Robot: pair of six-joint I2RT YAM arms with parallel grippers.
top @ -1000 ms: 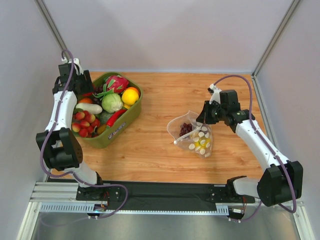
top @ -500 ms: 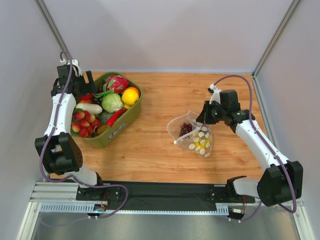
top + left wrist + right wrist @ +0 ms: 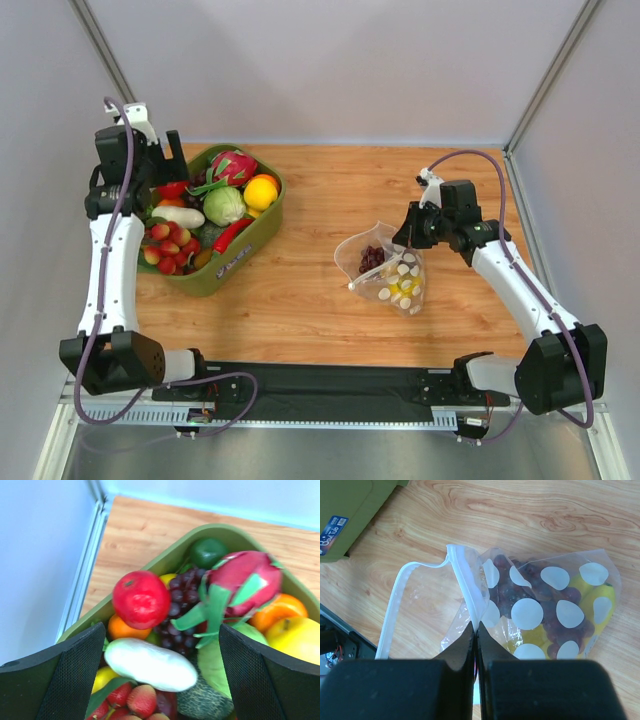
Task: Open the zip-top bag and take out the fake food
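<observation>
The clear polka-dot zip-top bag lies on the wooden table right of centre, its mouth partly open with the white zip strip lifted. Inside it are dark purple grapes and a yellow fruit. My right gripper is shut on the zip strip at the bag's upper edge; in the right wrist view the jaws are pinched together on the strip. My left gripper is open and empty, above the far left end of the olive-green bin; it also shows in the left wrist view.
The bin is full of toy produce: a pink dragon fruit, a red round fruit, grapes, a white oblong piece, strawberries and an orange. The left wall stands close to the bin. The black rail runs along the near edge.
My left arm has swung back and to the left, and its gripper has risen over the bin's far left end. The right arm and the bag have not moved.
</observation>
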